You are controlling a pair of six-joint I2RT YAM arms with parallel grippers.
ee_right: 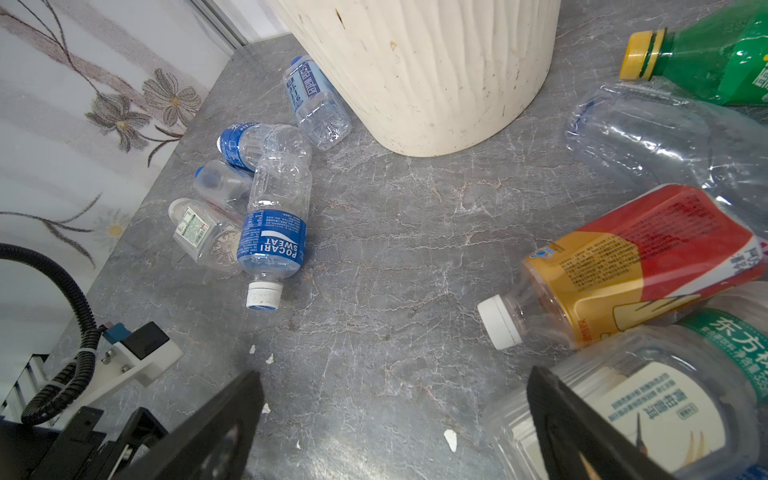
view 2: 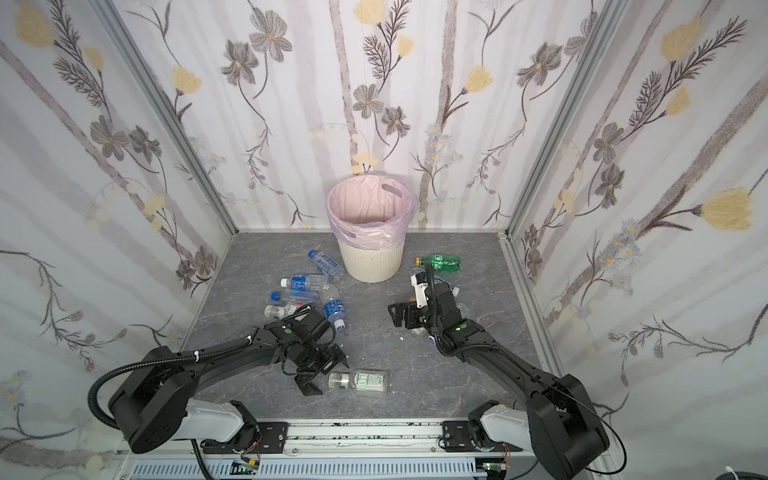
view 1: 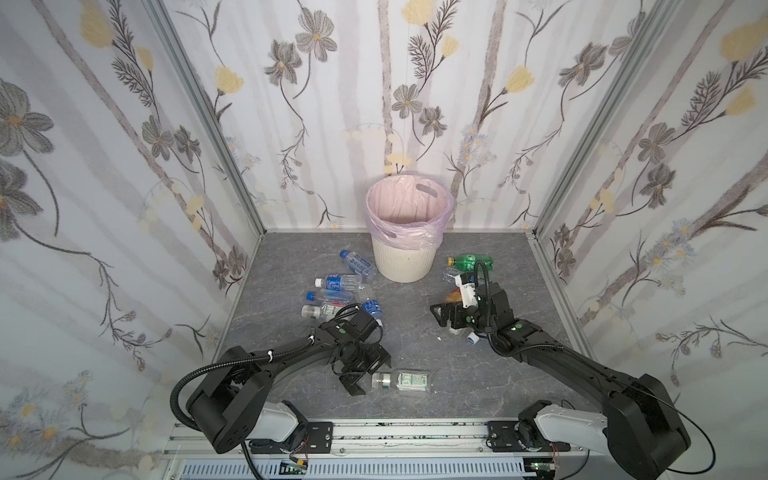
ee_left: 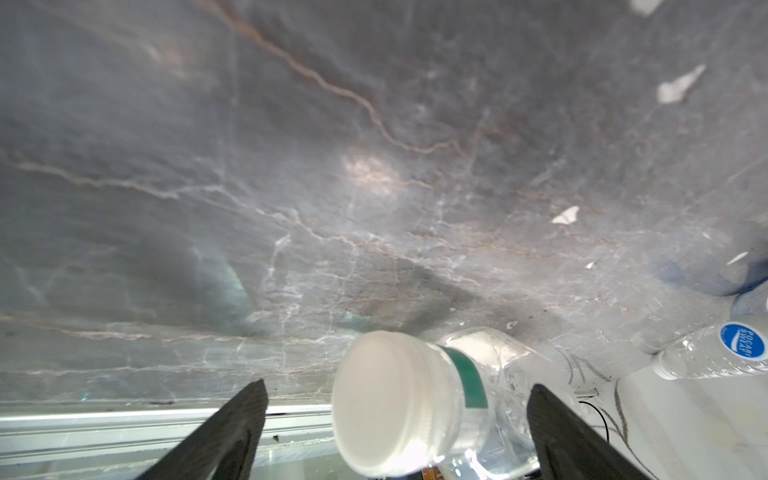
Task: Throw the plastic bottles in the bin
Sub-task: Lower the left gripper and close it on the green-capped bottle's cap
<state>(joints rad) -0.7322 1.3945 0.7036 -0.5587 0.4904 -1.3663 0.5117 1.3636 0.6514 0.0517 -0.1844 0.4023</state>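
**Q:** Which item is largest, and where is it?
**A:** The bin (view 1: 401, 232), cream, ribbed and pink-lined, stands upright at upper centre of the table (view 1: 415, 324) in both top views. No bottle shows inside it.

**Q:** And the bottles?
**A:** All lie on the table. A blue-labelled group (view 1: 340, 286) lies left of the bin, touching one another. A green bottle (view 1: 471, 262) and an orange bottle (ee_right: 636, 266) lie to its right. One clear white-capped bottle (view 1: 401, 381) lies alone at lower centre.

**Q:** The pincers?
**A:** Left pincer (view 1: 368, 374): fingers apart, framing that lone bottle's cap end, gripping nothing. Right pincer (ee_right: 395, 411): apart, empty, over bare table beside the orange bottle.

**Q:** How will the lone bottle handle?
**A:** Judged empty, so light, thin-walled, easily dented, smooth and apt to roll. It is best taken across the labelled body, not the narrow cap (ee_left: 386, 403).
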